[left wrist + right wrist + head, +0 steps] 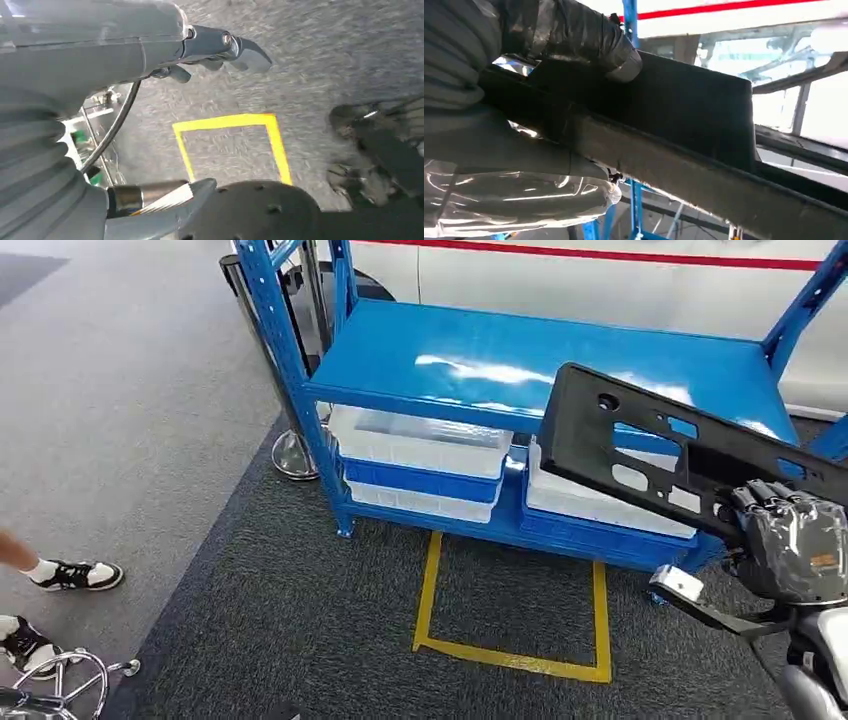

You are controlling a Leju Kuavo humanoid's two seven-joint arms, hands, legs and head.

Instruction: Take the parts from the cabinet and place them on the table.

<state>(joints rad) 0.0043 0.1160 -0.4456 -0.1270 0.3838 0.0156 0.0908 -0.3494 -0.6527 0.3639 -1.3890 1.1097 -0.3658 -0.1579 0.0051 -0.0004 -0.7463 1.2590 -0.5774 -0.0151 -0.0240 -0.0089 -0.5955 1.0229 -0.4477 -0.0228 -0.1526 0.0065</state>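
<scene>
Far left of the blue metal shelf cart [560, 360], a person's black-and-white sneakers [78, 575] sit on the grey floor, with the leg mostly cut off by the frame edge. A chrome stanchion base [294, 455] stands just beside the cart's left leg. On the cart's lower shelf there are white and blue plastic bins [420, 462], partly hidden under the top shelf, so I can't make out what's inside. On the dark carpet in front of the cart is a yellow tape square [515, 605].

The left hand [220, 50] shows up in its wrist view above that yellow square, fingers loosely spread and nothing in them, so it's released.

To the right, the flat black plastic panel with cutouts [680, 455] hangs tilted in the air in front of the cart's right half, covering part of the right bins. The right hand [790, 540] is clenched around its right end, and the thumb [594, 40] presses on one face. The panel's right end is hidden behind the hand.
</scene>
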